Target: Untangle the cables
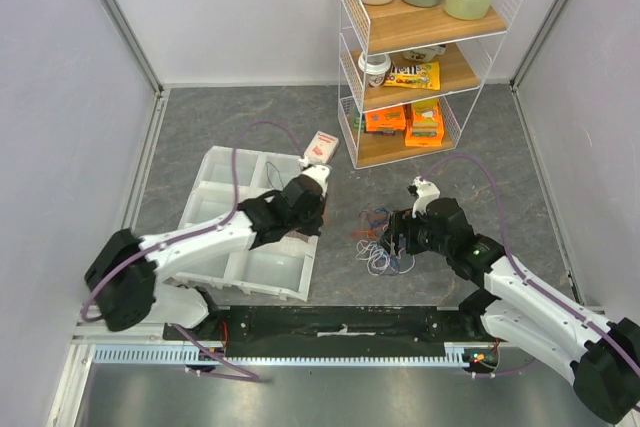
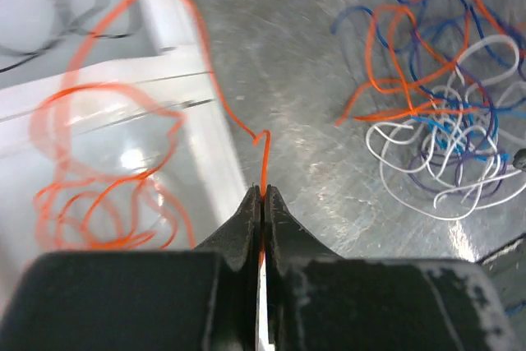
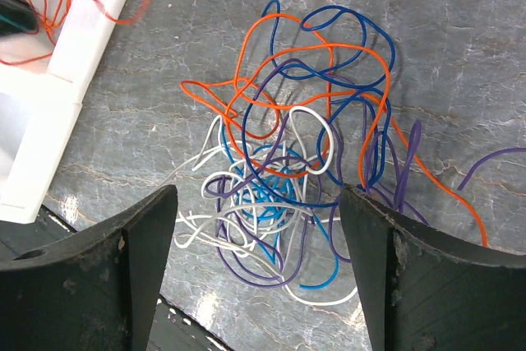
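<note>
The cables lie as a loose tangle of orange, blue, purple and white wires on the grey table between my arms. My left gripper is shut on a single orange cable at the right edge of the white tray. The rest of that orange cable loops back over the tray's compartments. In the left wrist view the tangle sits off to the right. My right gripper hangs open just above the tangle, a finger on each side, holding nothing.
A white compartment tray lies on the left under my left arm. A wire shelf with bottles and snack packs stands at the back right. A small box lies at the tray's far corner.
</note>
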You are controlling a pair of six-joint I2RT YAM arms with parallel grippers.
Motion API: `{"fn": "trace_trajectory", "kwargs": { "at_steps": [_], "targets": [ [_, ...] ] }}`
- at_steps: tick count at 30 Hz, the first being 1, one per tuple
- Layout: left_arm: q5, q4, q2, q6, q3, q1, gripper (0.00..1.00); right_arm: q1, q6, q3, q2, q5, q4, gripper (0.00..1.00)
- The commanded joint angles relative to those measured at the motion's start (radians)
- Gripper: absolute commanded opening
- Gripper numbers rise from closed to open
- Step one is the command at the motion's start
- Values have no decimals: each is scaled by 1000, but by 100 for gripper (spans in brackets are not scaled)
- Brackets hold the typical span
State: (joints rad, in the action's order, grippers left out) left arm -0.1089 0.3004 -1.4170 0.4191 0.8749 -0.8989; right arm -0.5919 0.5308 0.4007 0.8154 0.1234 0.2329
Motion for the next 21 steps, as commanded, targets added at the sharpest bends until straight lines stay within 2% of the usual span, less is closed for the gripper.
{"fn": "trace_trajectory", "kwargs": {
  "at_steps": [1, 6, 10, 15, 17, 18, 20, 21],
  "targets": [
    [-291, 77, 235, 179, -94, 20, 2, -2, -8, 1, 4, -7, -35, 87],
    [-356, 196, 372, 322, -183, 127, 2, 0, -8, 0, 10, -2, -40, 87],
    [-249, 198, 316, 360, -228, 262, 1, -2, -11, 6, 25, -4, -43, 87],
    [-313, 177, 251, 350, -225, 275, 2, -2, -5, -3, 13, -4, -44, 87],
    [-283, 180, 256, 324, -211, 275, 2, -2, -6, 0, 8, -7, -41, 87],
    [-249, 181, 268, 299, -205, 276, 5, -2, -3, 0, 10, -5, -38, 87],
    [-204, 181, 312, 276, -206, 276, 36, -2, 0, -2, 11, 1, -40, 87],
    [-193, 177, 347, 270, -214, 276, 45, -2, -2, -3, 11, 2, -38, 87]
  ]
}}
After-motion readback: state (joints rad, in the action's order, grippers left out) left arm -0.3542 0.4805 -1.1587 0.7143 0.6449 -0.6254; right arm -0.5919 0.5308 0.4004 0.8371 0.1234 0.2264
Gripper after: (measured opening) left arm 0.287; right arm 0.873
